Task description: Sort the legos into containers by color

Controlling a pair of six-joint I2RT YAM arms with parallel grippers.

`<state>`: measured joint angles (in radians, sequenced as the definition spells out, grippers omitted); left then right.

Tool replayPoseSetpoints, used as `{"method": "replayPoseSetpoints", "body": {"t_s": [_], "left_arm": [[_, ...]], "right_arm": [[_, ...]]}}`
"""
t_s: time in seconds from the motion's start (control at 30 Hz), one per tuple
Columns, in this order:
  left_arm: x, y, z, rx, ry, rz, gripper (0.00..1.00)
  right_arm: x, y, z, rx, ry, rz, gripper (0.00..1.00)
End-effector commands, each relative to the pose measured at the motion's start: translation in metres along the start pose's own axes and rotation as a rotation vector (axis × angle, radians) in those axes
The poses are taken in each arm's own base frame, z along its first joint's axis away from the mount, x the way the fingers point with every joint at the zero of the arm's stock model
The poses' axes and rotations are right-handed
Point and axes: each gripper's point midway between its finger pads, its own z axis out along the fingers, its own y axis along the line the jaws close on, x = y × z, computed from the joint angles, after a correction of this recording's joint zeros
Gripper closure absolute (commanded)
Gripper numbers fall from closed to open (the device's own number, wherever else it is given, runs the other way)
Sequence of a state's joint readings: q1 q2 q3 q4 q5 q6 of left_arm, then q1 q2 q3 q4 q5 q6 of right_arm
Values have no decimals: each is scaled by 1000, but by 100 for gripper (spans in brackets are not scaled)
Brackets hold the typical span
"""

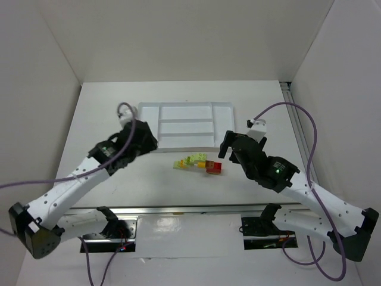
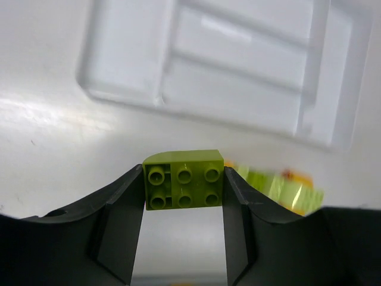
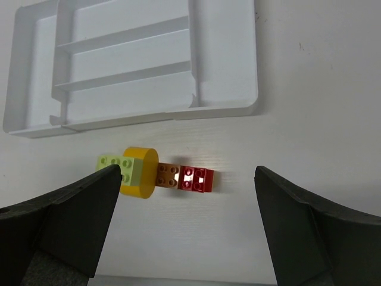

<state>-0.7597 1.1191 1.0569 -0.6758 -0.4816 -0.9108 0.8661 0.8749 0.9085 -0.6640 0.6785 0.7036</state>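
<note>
Near the tray (image 3: 226, 110), left gripper (image 2: 184, 189) pinches a green brick (image 2: 183, 174); right gripper (image 3: 187, 174) hangs spread above loose bricks (image 3: 140, 174).

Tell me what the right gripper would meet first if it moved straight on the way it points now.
Probably the white tray: the loose bricks lie below the line of the open right gripper, which runs on over them to the tray. Depth is unclear, so this is only a judgement.
</note>
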Motion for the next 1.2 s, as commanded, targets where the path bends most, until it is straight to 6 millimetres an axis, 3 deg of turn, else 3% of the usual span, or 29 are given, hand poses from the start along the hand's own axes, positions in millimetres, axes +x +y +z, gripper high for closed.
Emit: {"method": "replayPoseSetpoints", "body": {"t_s": [0.0,0.07,0.1,0.13,0.17,0.2,0.23,0.27,0.33,0.4,0.43,0.53,0.57,0.67,0.73,0.83,1.0,1.03,1.07,1.17], "left_arm": [[-82,25,10,45,-188,-123,67],[-96,29,34,64,-166,-164,67],[-119,36,42,48,-195,-201,67],[-115,42,71,-6,-141,-200,67],[-119,44,84,-27,-127,-204,66],[-137,41,90,-36,-149,-202,65],[-140,44,102,-73,-152,-200,65],[-134,50,126,-111,-111,-198,65],[-153,49,141,-97,-119,-200,65],[-145,51,171,-110,-63,-185,65],[-159,51,178,-110,-81,-194,65],[-163,67,210,-151,-43,-204,63],[-161,66,216,-144,-32,-204,61],[-159,70,234,-162,5,-198,40],[-157,72,241,-208,13,-184,22],[-152,71,248,-225,40,-164,4],[-152,58,238,-217,28,-131,6],[-156,58,232,-222,18,-131,6],[-160,40,215,-185,-3,-106,7],[-151,17,188,-138,-15,-40,10]], "right_arm": [[-24,18,6,-33,-80,48,0],[-28,22,8,-35,-84,24,0],[-23,23,13,-23,-70,8,0],[-24,25,14,-22,-70,-1,0],[-26,27,14,-22,-70,-1,0],[-22,28,18,-13,-59,-12,0],[-24,28,18,-10,-70,-17,0],[-22,28,21,-5,-64,-24,0],[-26,28,23,0,-71,-40,0],[-27,30,24,1,-70,-50,0],[-27,30,25,6,-64,-57,0],[-28,25,28,31,-68,-82,0],[-26,25,30,36,-62,-98,0],[-17,25,38,54,-39,-122,0],[-16,25,43,69,-32,-127,0],[-17,28,49,76,-21,-140,0],[-24,26,56,75,-23,-147,0],[-26,21,59,85,-20,-136,0],[-28,23,58,65,-19,-134,0],[-25,19,62,43,0,-158,0]]}}
